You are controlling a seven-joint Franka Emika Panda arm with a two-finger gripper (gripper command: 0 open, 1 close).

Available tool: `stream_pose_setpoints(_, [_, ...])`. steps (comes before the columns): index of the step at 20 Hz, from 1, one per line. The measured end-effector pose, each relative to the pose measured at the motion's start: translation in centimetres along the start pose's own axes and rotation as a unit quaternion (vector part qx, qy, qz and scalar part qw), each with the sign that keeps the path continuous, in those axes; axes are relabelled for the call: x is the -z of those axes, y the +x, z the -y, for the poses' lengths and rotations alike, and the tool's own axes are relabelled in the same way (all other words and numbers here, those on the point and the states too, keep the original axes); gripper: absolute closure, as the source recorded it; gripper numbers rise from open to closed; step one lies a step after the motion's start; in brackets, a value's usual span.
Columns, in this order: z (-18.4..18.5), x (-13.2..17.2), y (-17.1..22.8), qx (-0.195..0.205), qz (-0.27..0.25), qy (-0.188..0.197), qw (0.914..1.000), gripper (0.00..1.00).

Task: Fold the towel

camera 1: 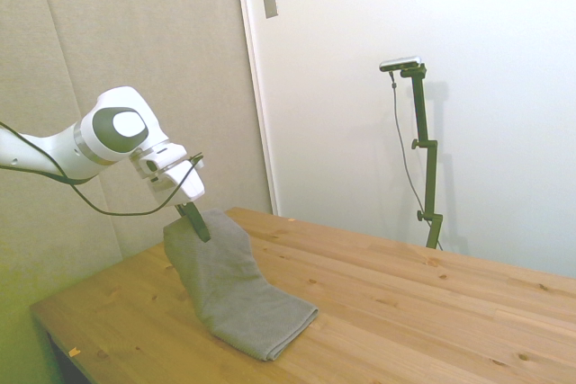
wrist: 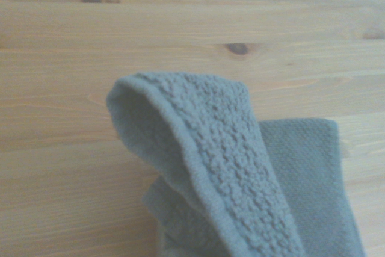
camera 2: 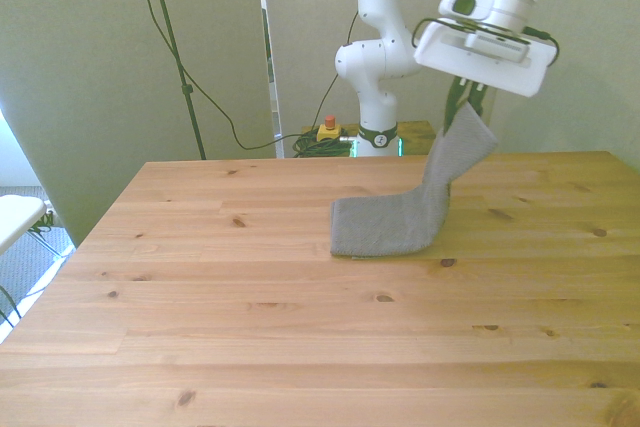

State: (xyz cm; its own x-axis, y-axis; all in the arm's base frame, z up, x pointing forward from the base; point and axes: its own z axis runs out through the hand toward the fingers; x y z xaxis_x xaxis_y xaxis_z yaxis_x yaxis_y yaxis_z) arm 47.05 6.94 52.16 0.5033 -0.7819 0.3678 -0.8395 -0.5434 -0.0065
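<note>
Fingers of your gripper (camera 2: pixel 468 107) pinch one end of the towel (camera 2: pixel 400 219), raised above the table (camera 2: pixel 250 297); its other end lies flat.

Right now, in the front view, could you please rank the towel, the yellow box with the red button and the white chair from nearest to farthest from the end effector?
1. Towel: pinched in the end effector.
2. Yellow box with the red button: behind the table's far edge.
3. White chair: at the front view's left edge.

Pale walls (camera 1: pixel 468 24), wooden table (camera 2: pixel 300 327)
</note>
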Motion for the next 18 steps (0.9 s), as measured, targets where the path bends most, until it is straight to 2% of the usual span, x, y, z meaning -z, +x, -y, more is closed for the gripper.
stream_pose_setpoints(3, [-3.3,-0.4,3.5,-0.018,0.005,0.004,0.9998,1.00])
stream_pose_setpoints(6, [-6.4,-2.3,7.6,-0.046,0.017,0.012,0.9987,1.00])
stream_pose_setpoints(7, [-7.3,-3.2,8.9,-0.055,0.025,0.014,0.9981,0.00])
stream_pose_setpoints(10, [-8.5,-6.9,11.4,-0.071,0.042,0.007,0.9965,0.00])
stream_pose_setpoints(14, [-7.7,-11.8,12.3,-0.071,0.061,-0.009,0.9956,0.00])
stream_pose_setpoints(18, [-7.1,-12.7,12.8,-0.070,0.064,-0.014,0.9954,0.00])
